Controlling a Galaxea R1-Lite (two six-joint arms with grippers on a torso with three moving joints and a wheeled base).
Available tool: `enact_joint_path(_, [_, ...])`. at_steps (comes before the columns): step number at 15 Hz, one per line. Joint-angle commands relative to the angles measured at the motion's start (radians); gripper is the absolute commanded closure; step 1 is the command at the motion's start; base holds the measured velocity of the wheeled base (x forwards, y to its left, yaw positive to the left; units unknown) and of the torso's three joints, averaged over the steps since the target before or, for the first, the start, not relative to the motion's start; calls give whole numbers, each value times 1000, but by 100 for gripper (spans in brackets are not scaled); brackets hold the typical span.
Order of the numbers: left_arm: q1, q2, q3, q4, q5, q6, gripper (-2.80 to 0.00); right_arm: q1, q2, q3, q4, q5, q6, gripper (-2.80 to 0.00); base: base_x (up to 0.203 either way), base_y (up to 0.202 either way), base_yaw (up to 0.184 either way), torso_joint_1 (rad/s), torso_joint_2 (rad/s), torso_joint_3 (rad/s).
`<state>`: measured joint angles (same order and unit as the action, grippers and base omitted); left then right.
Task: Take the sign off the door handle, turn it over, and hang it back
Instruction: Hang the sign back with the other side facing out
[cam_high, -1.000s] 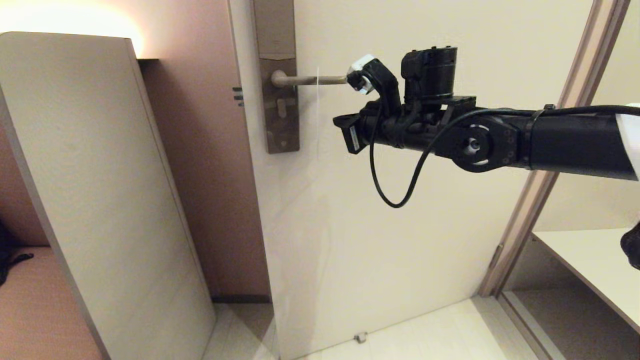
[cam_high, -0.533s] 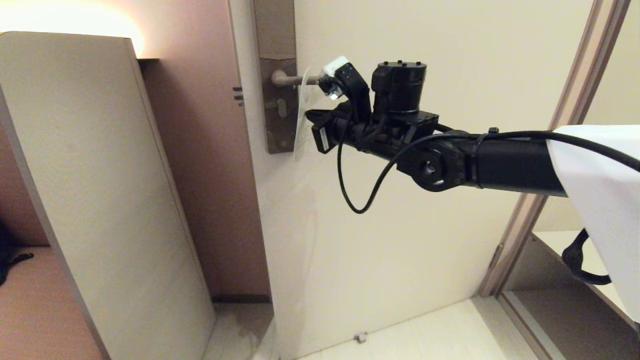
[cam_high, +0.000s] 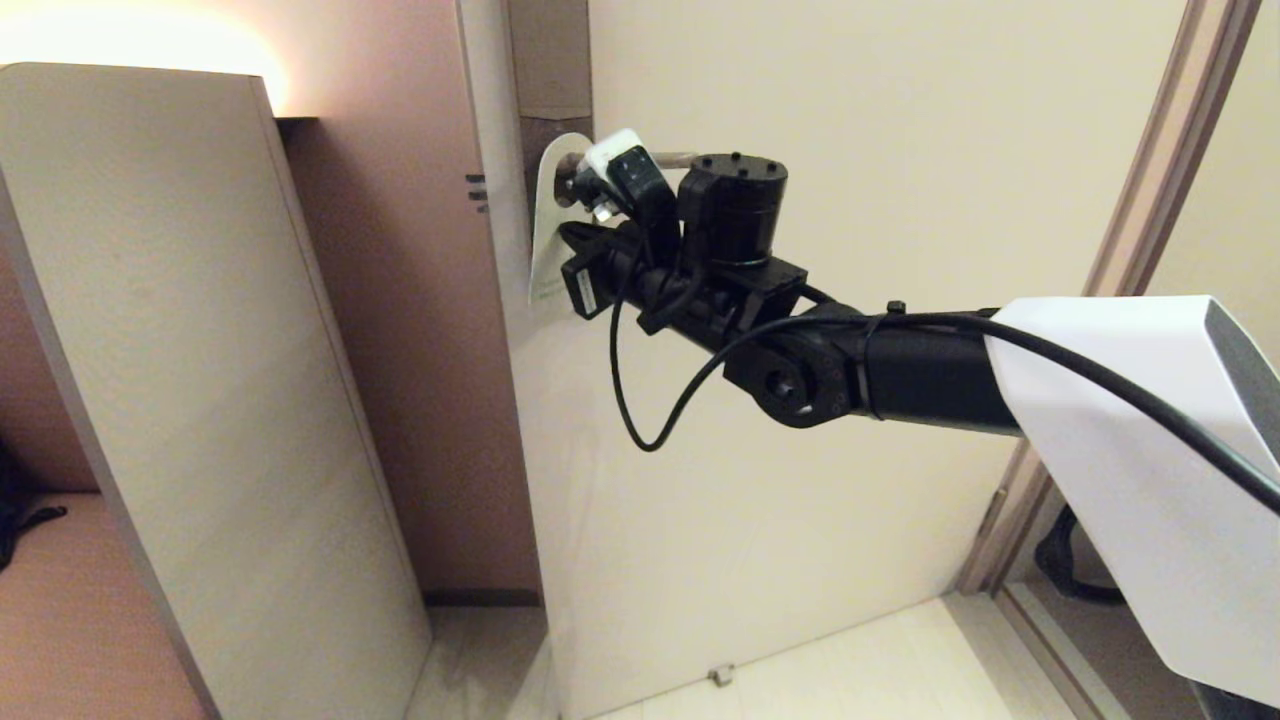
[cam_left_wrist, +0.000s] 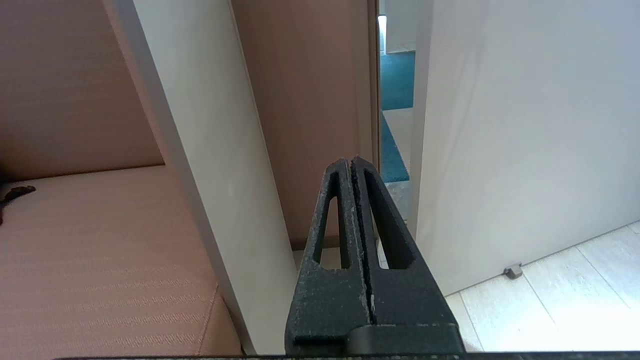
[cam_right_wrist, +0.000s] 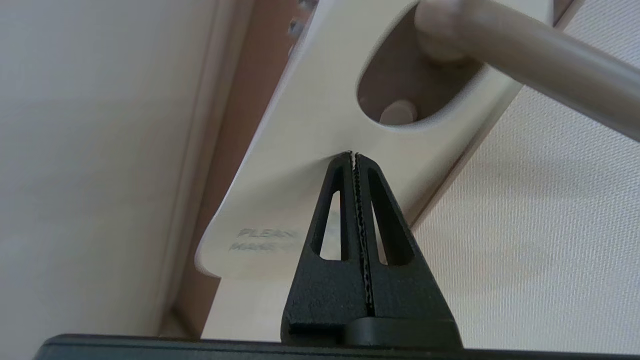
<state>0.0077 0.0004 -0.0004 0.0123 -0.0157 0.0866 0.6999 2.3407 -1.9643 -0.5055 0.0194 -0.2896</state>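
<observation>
The sign (cam_right_wrist: 300, 150) hangs on the door handle (cam_right_wrist: 540, 55), whose lever passes through the sign's oval hole. Its white face with grey lettering points at me. In the head view the sign (cam_high: 552, 215) lies slanted against the backplate (cam_high: 548, 60), and only the free end of the door handle (cam_high: 680, 157) shows behind my right wrist. My right gripper (cam_right_wrist: 354, 155) is shut, its tips pressed against the sign's face just below the hole, where the card bows slightly. My left gripper (cam_left_wrist: 351, 161) is shut on nothing, low down and out of the head view.
A tall beige panel (cam_high: 180, 350) leans to the left of the door (cam_high: 850, 100). A small round knob (cam_right_wrist: 397, 112) shows through the sign's hole. The door frame (cam_high: 1130, 200) runs up the right side. A small doorstop (cam_high: 720, 675) sits on the floor.
My right arm has moved left along the lever with its gripper shut, sliding the sign from mid-lever to the backplate. The sign has turned from edge-on to showing its white face.
</observation>
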Motion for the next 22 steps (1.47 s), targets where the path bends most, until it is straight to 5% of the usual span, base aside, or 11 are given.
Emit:
enact_joint_path(1, [1, 0, 0, 0, 0, 1, 0, 7, 27, 2, -37, -19, -2, 0, 0, 0, 0, 0, 0, 0])
enact_joint_path(13, [0, 0, 0, 0, -1, 1, 0, 18, 77, 10, -156, -112, -2, 0, 0, 0, 0, 0, 0, 0])
enact_joint_path(19, [0, 0, 0, 0, -1, 1, 0, 5, -120, 261, -153, -116, -1, 0, 0, 0, 0, 0, 0, 0])
enact_joint_path(22, [0, 0, 0, 0, -1, 1, 0, -68, -313, 444, -119, -138, -4, 0, 0, 0, 0, 0, 0, 0])
